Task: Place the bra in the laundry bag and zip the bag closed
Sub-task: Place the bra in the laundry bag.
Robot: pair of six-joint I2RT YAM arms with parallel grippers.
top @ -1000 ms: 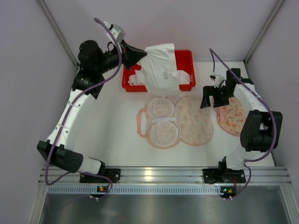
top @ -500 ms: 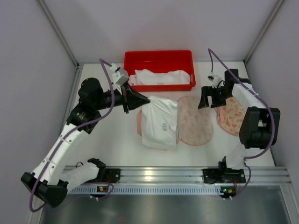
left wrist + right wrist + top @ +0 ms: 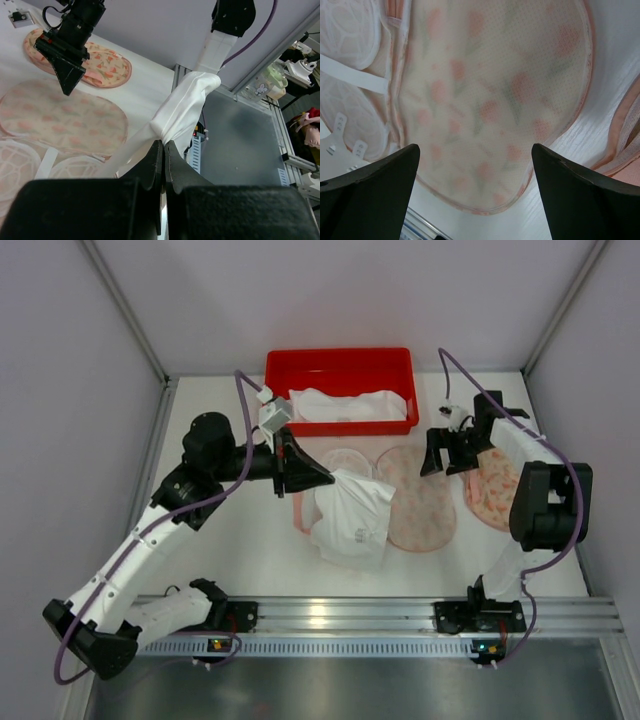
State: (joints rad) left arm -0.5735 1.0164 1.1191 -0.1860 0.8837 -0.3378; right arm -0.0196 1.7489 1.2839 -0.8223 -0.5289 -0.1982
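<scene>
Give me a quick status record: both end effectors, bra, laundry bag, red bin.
left end effector: shut on the bra
right end effector: open, holding nothing, above the laundry bag, over its floral flap
bra: white, hanging over the mesh half of the laundry bag
laundry bag: spread open flat, unzipped
red bin: at the back, white garment inside

The bra (image 3: 352, 523) is soft, smooth white cloth. The laundry bag (image 3: 418, 502) is thin pink mesh cloth with tiny holes. Behind the laundry bag, the red bin (image 3: 338, 368) looks like shiny plastic. In front of it, the rail (image 3: 340, 614) is bright metal.
</scene>
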